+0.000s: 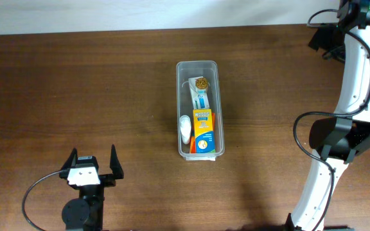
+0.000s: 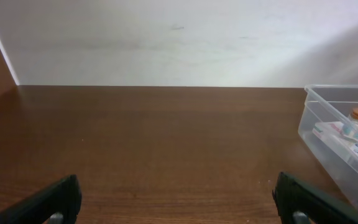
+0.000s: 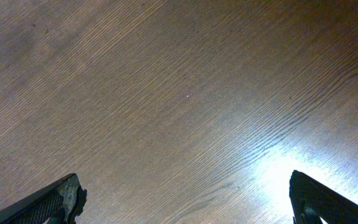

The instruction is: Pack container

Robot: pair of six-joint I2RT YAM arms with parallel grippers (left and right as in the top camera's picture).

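The container (image 1: 196, 63) is a long clear plastic bin standing at the middle of the table. Inside it lie a yellow box (image 1: 203, 131), a white and blue pack with a gold cap (image 1: 200, 88), a white bottle (image 1: 184, 128) and an orange box edge (image 1: 214, 120). The container's end also shows in the left wrist view (image 2: 319, 127). My left gripper (image 1: 94, 155) is open and empty at the front left, far from the bin; its fingers (image 2: 179, 199) frame bare table. My right gripper (image 3: 185, 199) is open and empty over bare wood.
The right arm (image 1: 355, 70) rises along the table's right edge, with cables at the far right corner. A white wall (image 2: 166, 37) borders the table's far edge. Glare falls on the wood in the right wrist view (image 3: 303, 162).
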